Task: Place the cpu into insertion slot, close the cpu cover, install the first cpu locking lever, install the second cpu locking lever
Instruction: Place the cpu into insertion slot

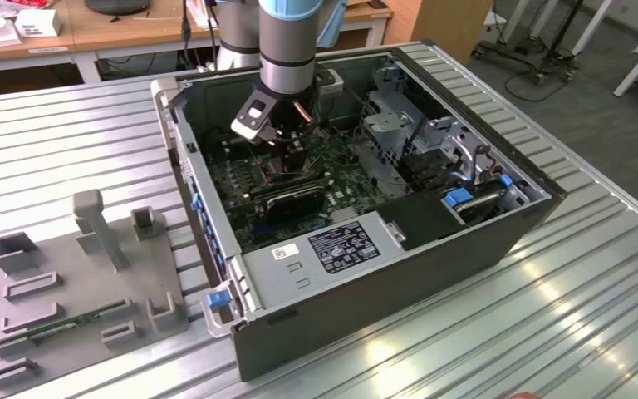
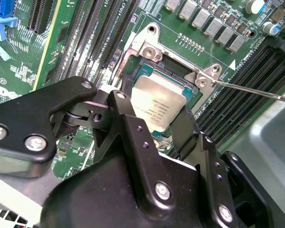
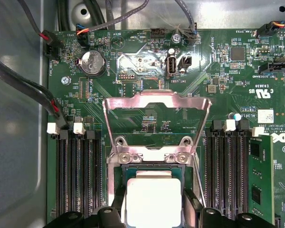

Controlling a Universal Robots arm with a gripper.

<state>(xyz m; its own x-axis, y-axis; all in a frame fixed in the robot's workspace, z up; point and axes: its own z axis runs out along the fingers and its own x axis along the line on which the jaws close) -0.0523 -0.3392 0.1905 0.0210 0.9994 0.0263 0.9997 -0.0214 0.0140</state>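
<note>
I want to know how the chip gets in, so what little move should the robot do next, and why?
Probably ease the end effector straight down a little. It grips the small flat square silvery-topped chip just over the square dark socket with its silver metal frame, and the thin silver metal cover frame stands swung open, so nothing seems to block it.

The cpu (image 2: pixel 159 107) has a silvery-tan metal top, smooth with a dull sheen. The cpu cover (image 3: pixel 156 102) and the frame of the insertion slot (image 2: pixel 149 47) are bright, glossy metal. The gripper (image 2: pixel 151 114) is matt black with shiny screw heads. The surface (image 1: pixel 518 316) is ribbed, reflective metal.
</note>
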